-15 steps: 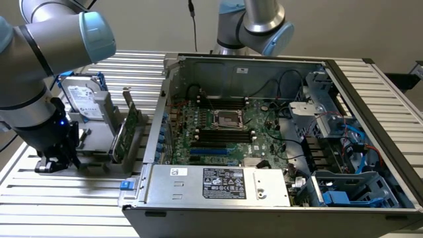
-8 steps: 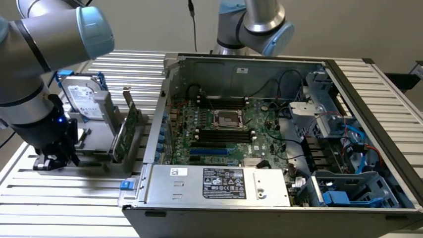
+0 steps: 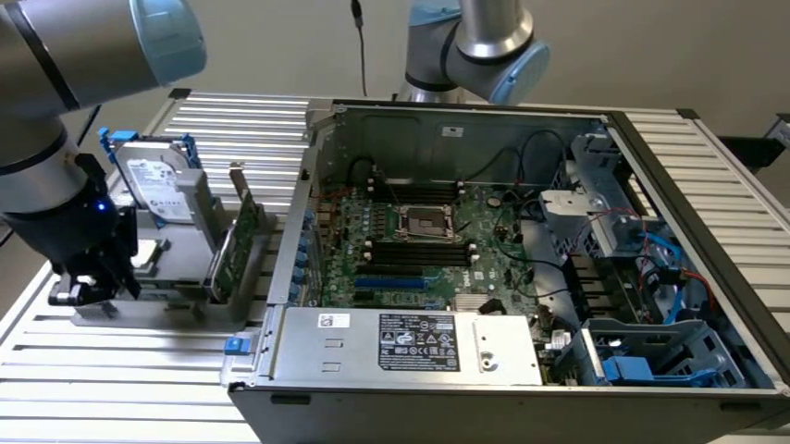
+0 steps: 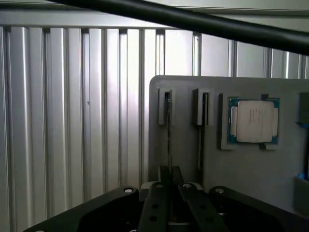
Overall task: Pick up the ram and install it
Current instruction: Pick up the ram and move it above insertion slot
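The ram point(image 4: 169, 135) stands on edge in a slot of the grey holder point(image 4: 241, 169), seen edge-on in the wrist view as a thin dark line. The gripper point(image 4: 170, 171) sits right over it, its fingers point(image 4: 153, 203) drawn in close on either side of that edge and looking pinched onto it. The ram is still seated in the slot. Just beside it is a second slot point(image 4: 201, 130) with another thin edge in it. Next along is a CPU point(image 4: 253, 121) lying flat in a recess of the same holder. A black cable point(image 4: 193, 21) crosses in front of the wrist camera. In the exterior view the gripper point(image 3: 89, 289) is low at the holder's point(image 3: 173, 310) end on that view's left. A hard drive point(image 3: 158, 180) and a green expansion card point(image 3: 232, 245) stand upright in the holder. The holder rests on a slatted aluminium table point(image 3: 124, 370). The open computer case point(image 3: 691, 185) is on the exterior view's right, well apart from the gripper, with the motherboard point(image 3: 494, 268) and its black memory slots point(image 3: 420, 252) exposed. A second arm point(image 3: 487, 46) stands behind the case.
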`<move>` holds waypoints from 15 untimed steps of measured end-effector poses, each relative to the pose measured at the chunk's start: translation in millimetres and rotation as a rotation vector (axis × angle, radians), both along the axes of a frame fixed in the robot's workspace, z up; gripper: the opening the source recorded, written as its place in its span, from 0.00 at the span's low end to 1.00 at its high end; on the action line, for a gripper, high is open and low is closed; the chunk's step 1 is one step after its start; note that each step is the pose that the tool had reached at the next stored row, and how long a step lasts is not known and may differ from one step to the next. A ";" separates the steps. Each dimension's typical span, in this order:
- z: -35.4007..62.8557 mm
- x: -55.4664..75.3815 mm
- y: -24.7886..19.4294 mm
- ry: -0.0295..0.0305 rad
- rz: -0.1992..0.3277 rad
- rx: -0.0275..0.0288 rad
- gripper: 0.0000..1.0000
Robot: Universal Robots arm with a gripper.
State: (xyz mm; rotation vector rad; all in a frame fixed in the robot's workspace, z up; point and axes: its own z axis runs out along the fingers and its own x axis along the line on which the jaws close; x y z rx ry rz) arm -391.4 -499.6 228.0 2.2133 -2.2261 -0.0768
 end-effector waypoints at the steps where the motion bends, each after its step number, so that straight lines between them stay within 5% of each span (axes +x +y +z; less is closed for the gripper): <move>1: 4.1 0.1 0.0 0.0000 0.000 0.0002 0.13; 10: 44.6 1.9 -0.1 0.0007 0.000 0.0006 0.13; 15: 67.4 14.0 1.1 0.0004 0.000 0.0008 0.13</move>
